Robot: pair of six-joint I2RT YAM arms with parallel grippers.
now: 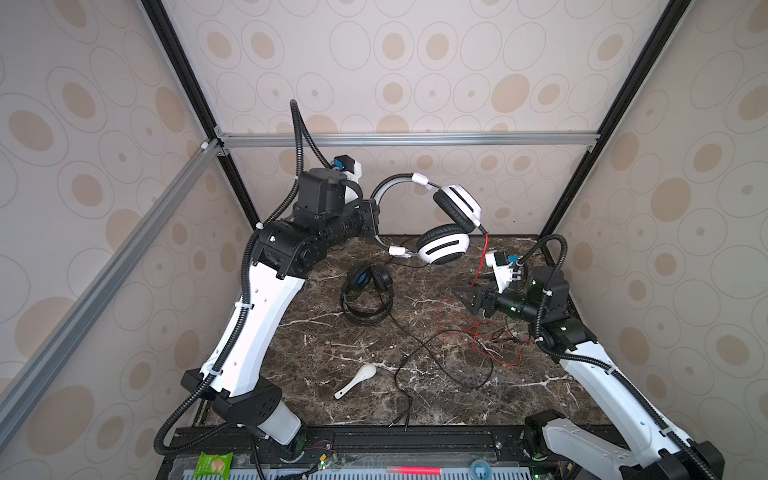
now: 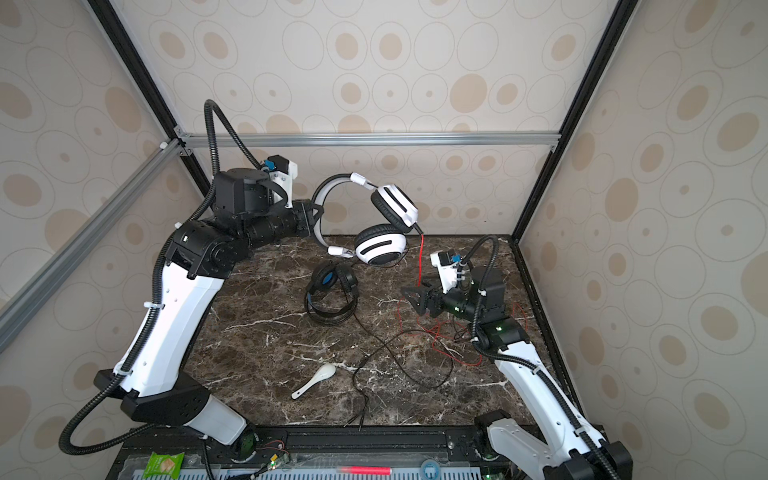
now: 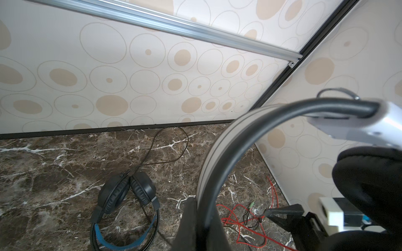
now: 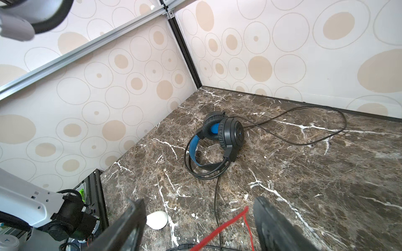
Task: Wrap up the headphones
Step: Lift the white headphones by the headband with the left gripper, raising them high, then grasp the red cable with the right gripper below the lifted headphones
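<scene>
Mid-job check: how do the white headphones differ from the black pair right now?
The white headphones hang in the air, headband clamped in the left gripper; the black headphones lie on the table, untouched. The white pair's cups are white with a red cable; the black pair has blue lining and a black cable. Both are over-ear, wired, with cables unwound.

White headphones [image 1: 443, 248] — glossy plastic shells, matt black cushioning; tabletop [image 1: 316, 332] — polished dark marble look.

White headphones [image 3: 217, 156] blurred and cropped, spoon [image 4: 157, 220] partly hidden
</scene>
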